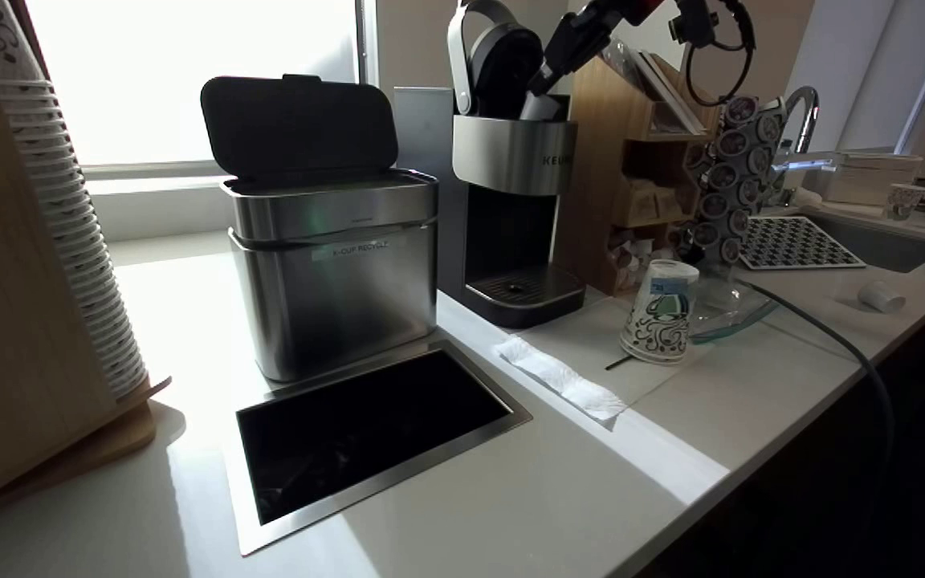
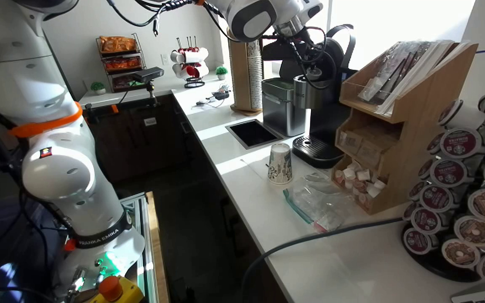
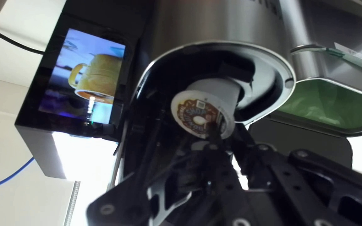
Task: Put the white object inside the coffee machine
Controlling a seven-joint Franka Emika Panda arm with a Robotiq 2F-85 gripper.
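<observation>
The white object is a small white coffee pod [image 1: 539,107] with a printed brown lid; the wrist view shows it [image 3: 211,91] tilted over the open top of the coffee machine. The coffee machine [image 1: 511,156] has a silver body, and its black head [image 1: 507,68] is raised. It also shows in an exterior view [image 2: 300,93] and in the wrist view [image 3: 218,22]. My gripper [image 1: 544,82] is at the opening, its black fingers closed on the pod's rim in the wrist view [image 3: 227,130]. The pod's underside and the seat below it are partly hidden.
A steel recycle bin [image 1: 342,281] with its black lid up stands beside the machine. A wooden organizer [image 2: 411,139] stands on its other side. A paper cup [image 1: 659,313] stands upside down in front, near a plastic bag [image 2: 322,198]. A counter cutout [image 1: 374,425] lies before the bin.
</observation>
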